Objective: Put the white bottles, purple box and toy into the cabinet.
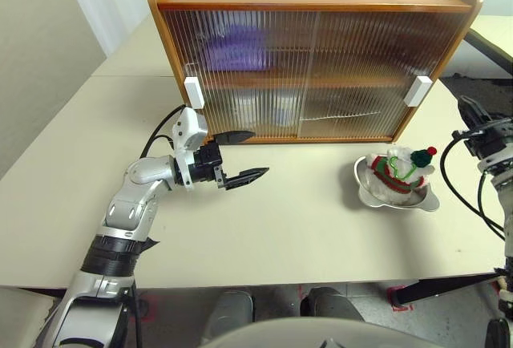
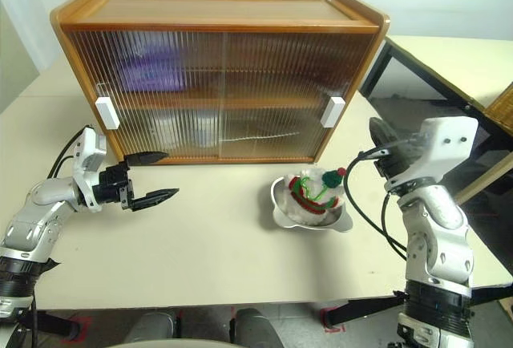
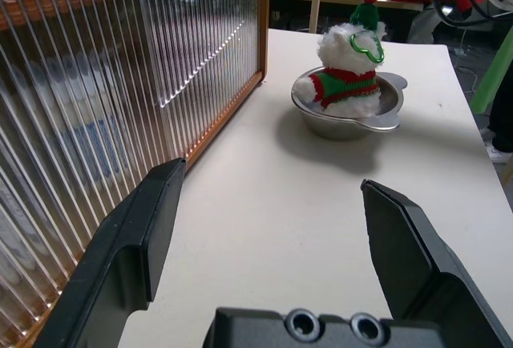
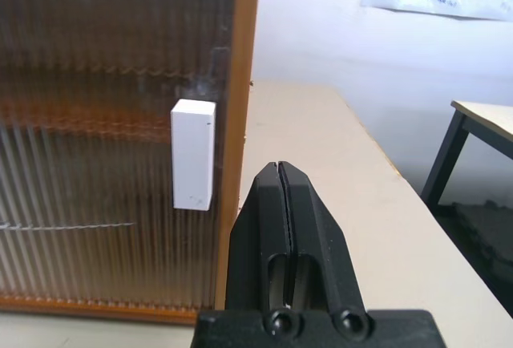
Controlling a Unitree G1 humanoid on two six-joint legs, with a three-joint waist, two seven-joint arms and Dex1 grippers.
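Now your left gripper (image 1: 240, 158) gapes empty (cabinet (image 1: 313, 55) doors shut); right gripper (image 4: 280, 204) pinched together near the toy (image 1: 401, 173).

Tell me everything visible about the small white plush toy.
The small white plush toy looks fluffy, with red and green trim, a green wire loop and a green hat with a red bobble. It sits in a shallow silver metal dish on the beige table, in front of the cabinet's right end. Nothing else touches it.

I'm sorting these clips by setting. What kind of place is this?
Probably a lab or test room rather than a home: plain cream tables pushed together, a lone wooden cabinet standing on one, white walls, and another black-legged table nearby.
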